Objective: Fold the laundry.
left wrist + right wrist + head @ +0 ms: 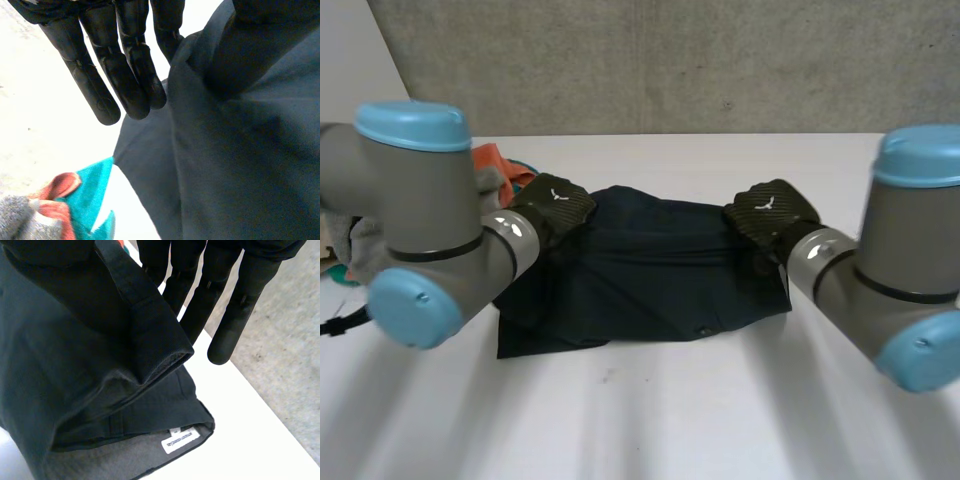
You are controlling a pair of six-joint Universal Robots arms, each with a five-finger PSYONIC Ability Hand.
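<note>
A white table (720,420) fills the foreground of the head view, with a grey concrete wall (670,60) behind it. A dark navy garment (650,270) lies spread across the middle of the table, its near edge flat on the surface and its far edge under the two hands.

The left arm (420,220) reaches in to the garment's far left corner, and the right arm (900,270) reaches to its far right corner.

The left hand (555,205) sits on the far left corner. In the left wrist view its fingers (125,75) are straight and pressed close together. The cloth edge rises beside them on the thumb side and touches the nearest finger. It appears nipped between finger and thumb, though the thumb is hidden under the cloth.

The right hand (770,212) sits on the far right corner. In the right wrist view its fingers (235,305) are straight and slightly fanned. A thick folded hem of the garment is lifted off the lower layer and runs up into the hand on the thumb side, pinched there.

A small pile of other laundry (495,165) in orange, teal and grey lies just beside the garment's far left corner, behind the left arm.

A white label (181,441) shows on the garment's grey inner side, below the lifted hem.
</note>
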